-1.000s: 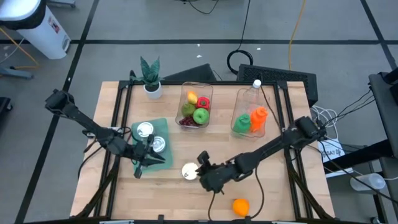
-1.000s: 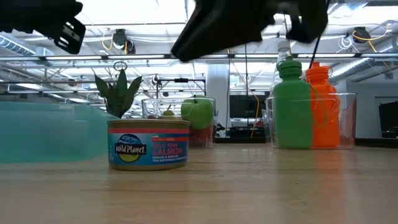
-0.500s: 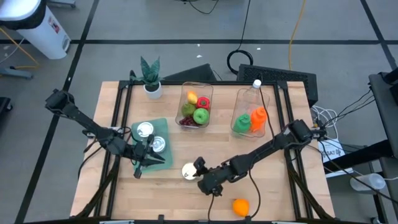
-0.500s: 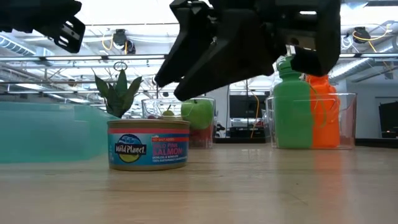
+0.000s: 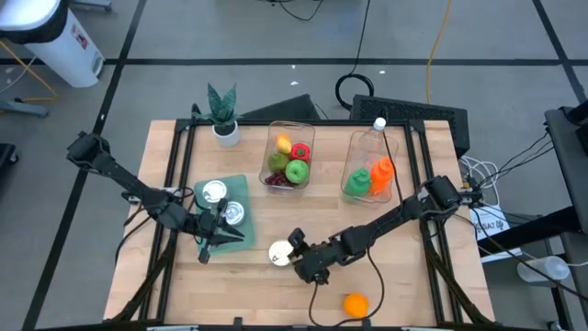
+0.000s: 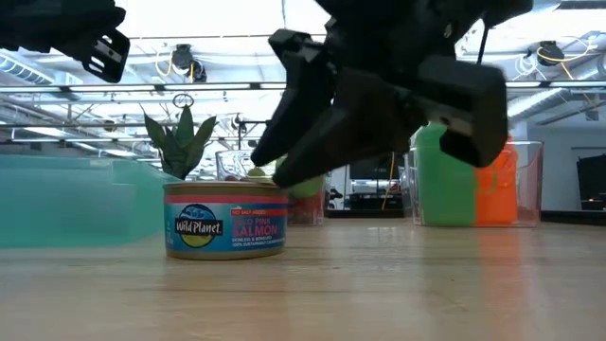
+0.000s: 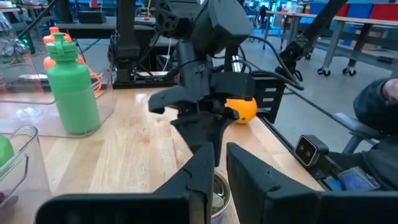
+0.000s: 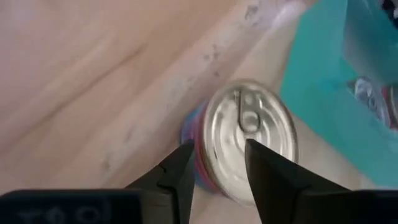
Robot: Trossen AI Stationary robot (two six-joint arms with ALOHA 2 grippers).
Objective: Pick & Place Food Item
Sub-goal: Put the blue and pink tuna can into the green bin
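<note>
A Wild Planet salmon can [image 5: 278,253] stands upright on its base on the wooden table, label readable in the low view [image 6: 225,220]. My right gripper [image 5: 297,257] is open and slants down from the can's right. Its fingers are just over the silver pull-tab lid [image 8: 249,146], a little apart from it in the low view [image 6: 275,172]. My left gripper [image 5: 208,243] waits, narrowly open, at the near edge of the teal tray [image 5: 241,188]. The left wrist view shows its fingers [image 7: 219,163] pointing toward the can and the right arm.
The teal tray holds two more cans [image 5: 213,191] [image 5: 235,213]. At the far side stand a clear bin of fruit [image 5: 289,158], a clear bin with green and orange bottles [image 5: 369,175] and a small potted plant [image 5: 222,115]. An orange [image 5: 355,304] lies near the front edge.
My right gripper has come down to just over the salmon can. The can has stayed where it was.
</note>
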